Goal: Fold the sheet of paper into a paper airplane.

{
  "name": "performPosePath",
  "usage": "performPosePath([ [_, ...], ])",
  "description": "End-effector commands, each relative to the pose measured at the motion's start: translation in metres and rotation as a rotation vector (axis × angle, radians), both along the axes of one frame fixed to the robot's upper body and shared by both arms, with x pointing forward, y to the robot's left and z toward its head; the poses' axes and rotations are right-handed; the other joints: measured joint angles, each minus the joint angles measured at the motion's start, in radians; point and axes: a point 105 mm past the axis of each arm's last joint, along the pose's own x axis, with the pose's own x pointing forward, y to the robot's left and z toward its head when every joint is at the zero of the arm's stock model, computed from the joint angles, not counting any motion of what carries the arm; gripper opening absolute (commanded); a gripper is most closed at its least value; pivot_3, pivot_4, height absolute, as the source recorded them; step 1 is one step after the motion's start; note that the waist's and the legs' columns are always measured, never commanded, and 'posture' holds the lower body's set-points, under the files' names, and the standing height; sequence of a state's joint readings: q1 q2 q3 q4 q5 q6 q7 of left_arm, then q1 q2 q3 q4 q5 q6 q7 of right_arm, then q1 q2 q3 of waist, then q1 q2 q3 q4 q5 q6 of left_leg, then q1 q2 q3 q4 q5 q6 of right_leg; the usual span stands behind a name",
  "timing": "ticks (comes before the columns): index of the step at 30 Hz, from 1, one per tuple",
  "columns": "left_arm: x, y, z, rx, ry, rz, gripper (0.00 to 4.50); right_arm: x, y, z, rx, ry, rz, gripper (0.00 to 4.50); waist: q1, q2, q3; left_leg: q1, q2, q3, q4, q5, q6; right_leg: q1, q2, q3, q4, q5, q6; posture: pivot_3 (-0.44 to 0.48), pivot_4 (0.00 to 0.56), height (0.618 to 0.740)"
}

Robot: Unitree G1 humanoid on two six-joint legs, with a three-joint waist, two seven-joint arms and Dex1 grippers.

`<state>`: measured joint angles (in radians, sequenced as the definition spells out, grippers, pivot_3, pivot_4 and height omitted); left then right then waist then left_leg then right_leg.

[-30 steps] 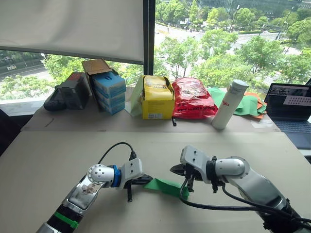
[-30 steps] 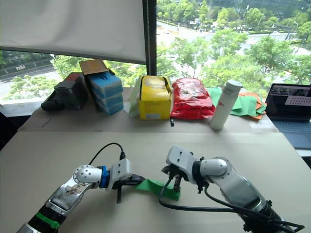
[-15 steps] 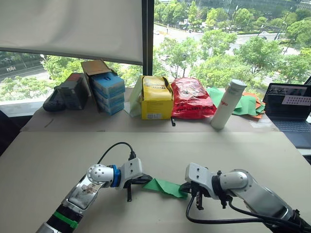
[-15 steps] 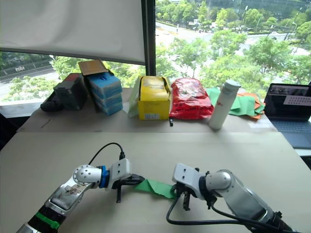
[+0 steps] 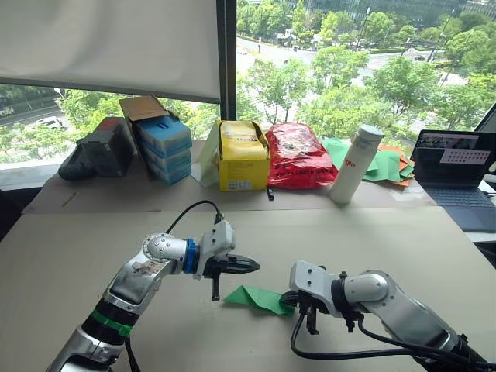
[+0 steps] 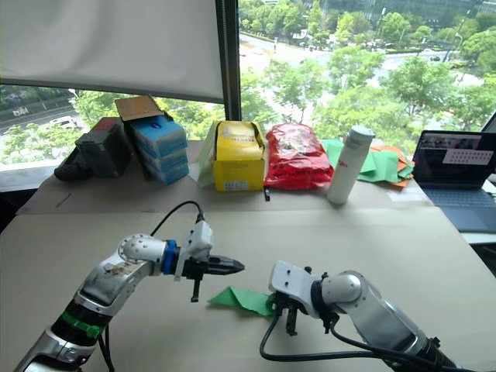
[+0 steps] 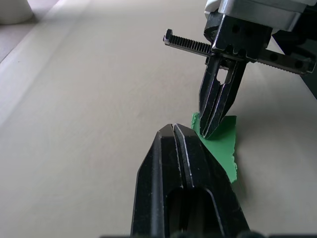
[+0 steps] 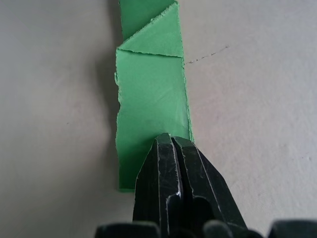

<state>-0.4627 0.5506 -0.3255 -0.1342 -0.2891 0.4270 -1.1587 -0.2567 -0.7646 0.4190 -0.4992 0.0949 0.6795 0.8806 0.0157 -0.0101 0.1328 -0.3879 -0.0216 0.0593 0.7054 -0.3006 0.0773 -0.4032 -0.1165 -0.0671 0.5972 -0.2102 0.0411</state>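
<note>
- The folded bright green paper airplane (image 5: 259,297) lies flat on the beige table (image 5: 372,240), a narrow strip with triangular flaps and slightly ragged edges.
- The right gripper (image 5: 291,299) with its two black fingers is clenched tight, tips pressed down on the paper's end nearest it; from the right wrist camera the green strip (image 8: 151,109) stretches straight ahead of the fingers.
- The left gripper (image 5: 254,267) is also closed with nothing in it, hovering well above the table, off the paper. The pointed end of the airplane sits below and beside its tips.
- Paper looks thin and matte with sharp diagonal creases; the table is a smooth, dull tan surface.
- Compared with half a second ago, the left gripper has lifted up and let go of the paper's pointed end, which it was touching before. The right gripper stays pinned on the other end, and the paper hasn't really shifted.
</note>
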Motion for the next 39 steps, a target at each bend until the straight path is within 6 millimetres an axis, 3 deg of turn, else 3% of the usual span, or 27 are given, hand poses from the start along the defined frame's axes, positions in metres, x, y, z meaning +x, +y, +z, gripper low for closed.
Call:
performPosePath([
  [1, 0.003, -0.009, -0.009, 0.025, -0.023, -0.03, 0.0, -0.003, -0.004, -0.014, -0.033, 0.049, -0.021, 0.01, -0.002, 0.0, 0.0, 0.0, 0.0, 0.0, 0.0, 0.0, 0.0, 0.0, 0.001, 0.0, 0.0, 0.0, 0.0, 0.0, 0.15, 0.74],
  [8, 0.011, -0.025, -0.031, 0.107, -0.072, -0.081, 0.0, -0.01, -0.003, -0.012, -0.034, 0.053, -0.006, 0.01, -0.001, 0.0, 0.0, -0.001, 0.001, 0.0, 0.0, 0.0, 0.0, -0.001, 0.001, 0.001, 0.0, 0.0, 0.0, 0.0, 0.15, 0.74],
  [15, 0.001, -0.018, -0.051, 0.188, -0.06, -0.127, 0.0, -0.008, -0.002, -0.012, -0.04, 0.051, -0.007, 0.01, -0.002, 0.0, 0.0, -0.002, 0.002, 0.0, 0.0, 0.0, 0.0, -0.002, 0.001, 0.001, 0.0, 0.0, -0.001, 0.0, 0.15, 0.74],
  [20, 0.003, -0.016, -0.052, 0.203, -0.073, -0.118, 0.0, -0.007, -0.002, -0.013, -0.046, 0.052, -0.005, 0.01, -0.002, 0.0, 0.0, -0.001, 0.002, 0.0, 0.0, 0.0, 0.0, -0.002, -0.005, 0.001, 0.0, 0.0, -0.001, 0.0, 0.15, 0.74],
  [29, 0.004, 0.009, -0.076, 0.313, -0.028, -0.074, 0.0, -0.008, 0.002, -0.012, -0.048, 0.059, 0.007, 0.01, -0.004, -0.001, -0.001, 0.0, 0.001, 0.0, 0.0, 0.0, 0.0, -0.001, -0.005, 0.0, 0.001, 0.0, -0.001, 0.0, 0.15, 0.74],
  [39, 0.0, 0.046, -0.077, 0.347, -0.017, 0.013, 0.0, -0.007, 0.004, -0.013, -0.042, 0.061, 0.011, 0.01, -0.009, 0.0, -0.002, 0.005, 0.003, 0.0, -0.001, 0.0, 0.0, -0.001, -0.005, 0.001, 0.001, -0.001, -0.003, 0.0, 0.15, 0.74],
])
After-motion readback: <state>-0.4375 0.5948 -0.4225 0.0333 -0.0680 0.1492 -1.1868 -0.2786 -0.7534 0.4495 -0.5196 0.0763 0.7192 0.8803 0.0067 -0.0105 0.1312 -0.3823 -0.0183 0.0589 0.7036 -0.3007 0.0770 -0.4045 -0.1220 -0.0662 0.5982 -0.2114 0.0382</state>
